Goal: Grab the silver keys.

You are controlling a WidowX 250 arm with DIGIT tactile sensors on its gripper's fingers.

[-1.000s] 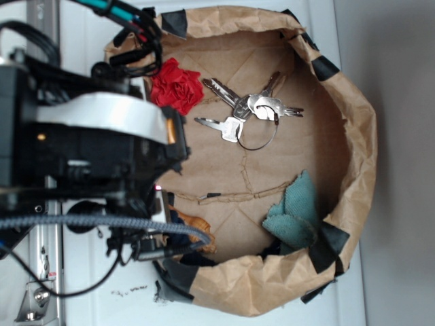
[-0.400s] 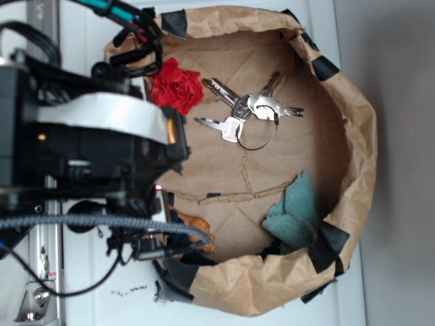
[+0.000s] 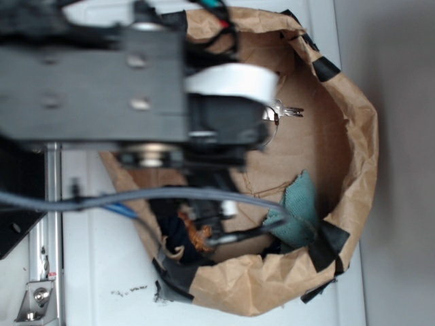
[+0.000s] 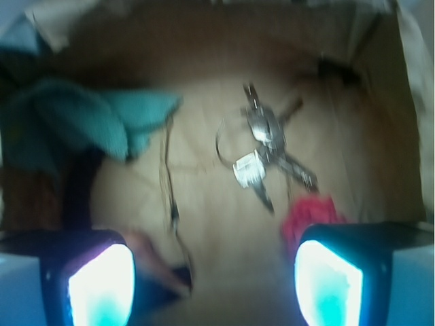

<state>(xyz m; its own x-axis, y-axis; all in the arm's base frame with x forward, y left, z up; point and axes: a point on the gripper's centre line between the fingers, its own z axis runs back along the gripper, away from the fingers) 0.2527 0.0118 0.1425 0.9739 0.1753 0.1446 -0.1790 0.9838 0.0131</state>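
Silver keys [image 4: 264,146] lie fanned on the floor of the brown paper bag [image 3: 353,136], just beside the red fabric flower [image 4: 312,214] and well apart from the teal cloth [image 4: 88,125]. Fingers [image 4: 102,285] stand apart and empty, with the keys ahead between them in the wrist view. Step in hand: approach. Next move calls for centring over the bunch, descending to the bag floor, then closing.
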